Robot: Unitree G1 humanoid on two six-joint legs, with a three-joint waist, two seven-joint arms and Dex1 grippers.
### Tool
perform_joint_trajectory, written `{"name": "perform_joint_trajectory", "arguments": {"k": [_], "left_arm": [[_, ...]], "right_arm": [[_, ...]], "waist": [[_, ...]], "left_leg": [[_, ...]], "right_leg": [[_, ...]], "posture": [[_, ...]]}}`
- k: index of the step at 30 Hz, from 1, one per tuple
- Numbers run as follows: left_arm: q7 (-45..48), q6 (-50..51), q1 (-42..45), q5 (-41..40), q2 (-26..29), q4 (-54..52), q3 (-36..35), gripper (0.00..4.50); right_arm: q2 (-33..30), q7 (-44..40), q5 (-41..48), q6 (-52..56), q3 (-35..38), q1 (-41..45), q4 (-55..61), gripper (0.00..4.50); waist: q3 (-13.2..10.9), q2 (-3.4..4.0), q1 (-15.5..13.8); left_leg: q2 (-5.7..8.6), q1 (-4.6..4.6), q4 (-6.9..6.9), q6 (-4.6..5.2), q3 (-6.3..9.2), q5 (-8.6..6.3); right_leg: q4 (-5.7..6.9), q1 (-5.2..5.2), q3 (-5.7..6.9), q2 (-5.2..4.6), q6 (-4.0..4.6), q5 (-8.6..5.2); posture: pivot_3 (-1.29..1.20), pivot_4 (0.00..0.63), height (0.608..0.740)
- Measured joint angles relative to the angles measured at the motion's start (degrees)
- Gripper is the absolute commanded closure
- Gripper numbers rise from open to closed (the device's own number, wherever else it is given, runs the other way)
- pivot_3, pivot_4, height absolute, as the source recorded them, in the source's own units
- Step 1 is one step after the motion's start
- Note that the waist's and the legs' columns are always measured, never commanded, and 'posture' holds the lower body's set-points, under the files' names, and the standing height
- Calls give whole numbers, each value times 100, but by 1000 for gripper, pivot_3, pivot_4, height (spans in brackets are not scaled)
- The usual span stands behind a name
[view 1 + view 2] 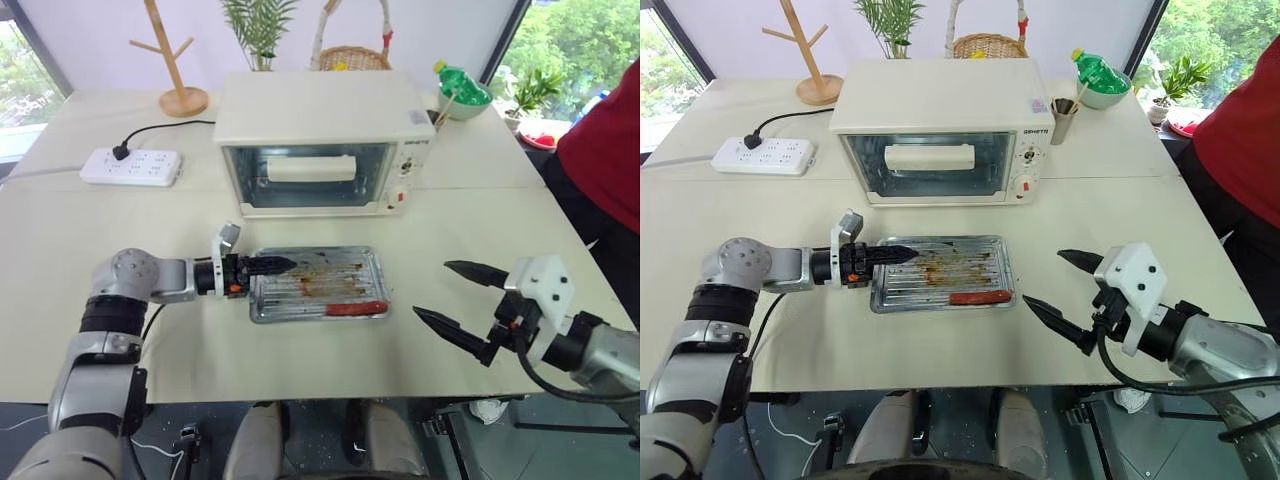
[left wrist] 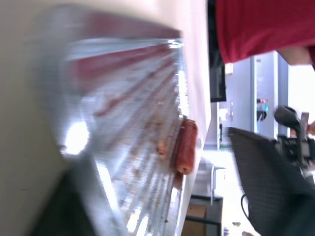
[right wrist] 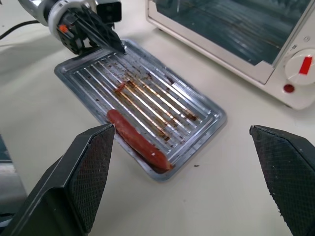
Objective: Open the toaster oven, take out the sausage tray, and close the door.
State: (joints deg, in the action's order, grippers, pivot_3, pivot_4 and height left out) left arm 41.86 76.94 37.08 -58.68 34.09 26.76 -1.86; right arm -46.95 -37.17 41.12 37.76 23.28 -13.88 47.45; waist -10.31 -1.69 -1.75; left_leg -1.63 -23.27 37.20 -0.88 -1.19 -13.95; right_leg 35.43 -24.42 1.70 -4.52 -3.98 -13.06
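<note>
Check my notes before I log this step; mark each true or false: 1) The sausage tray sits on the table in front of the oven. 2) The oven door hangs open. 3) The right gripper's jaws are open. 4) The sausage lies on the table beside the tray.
1) True: the sausage tray rests on the table before the toaster oven.
2) False: the door is shut.
3) True: the right gripper has its jaws wide apart, empty.
4) False: the sausage lies in the tray, along its near edge.
</note>
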Motion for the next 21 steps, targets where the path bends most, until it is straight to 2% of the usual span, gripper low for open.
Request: {"name": "perform_joint_trajectory", "arguments": {"k": [5, 10, 15, 21], "left_arm": [[440, -923, -376, 718, 717, -571, 123, 291], [1781, -2795, -1258, 2065, 2352, -1404, 553, 291], [3106, -3297, -1312, 2071, 3000, -2071, 225, 291], [4174, -3753, -1178, 1971, 3488, -3002, -195, 291]], "right_arm": [[-7, -138, -197, -139, -166, 120, -256, 0], [-143, -424, -356, -266, -297, 291, -579, 0], [-358, -853, -126, -188, -293, 753, -862, 0], [-733, -1439, 264, 26, -267, 990, -1019, 0]], "waist": [[12, 15, 154], [7, 19, 275], [-8, 27, 67], [-10, 30, 94]], "left_leg": [[-18, 14, -10, 0, -2, 0], [-33, 4, -31, 0, -9, -1], [-26, -34, -12, -1, -7, -1], [-3, -43, -9, 4, -29, -5]], "right_leg": [[8, 1, -1, 12, 6, 2], [5, -26, -9, 19, 19, 1], [-7, -43, 5, -5, 19, 0], [-33, -34, -6, -33, 17, 1]], "posture": [[0, 150, 740], [0, 150, 740], [0, 150, 740], [0, 150, 740]]}}
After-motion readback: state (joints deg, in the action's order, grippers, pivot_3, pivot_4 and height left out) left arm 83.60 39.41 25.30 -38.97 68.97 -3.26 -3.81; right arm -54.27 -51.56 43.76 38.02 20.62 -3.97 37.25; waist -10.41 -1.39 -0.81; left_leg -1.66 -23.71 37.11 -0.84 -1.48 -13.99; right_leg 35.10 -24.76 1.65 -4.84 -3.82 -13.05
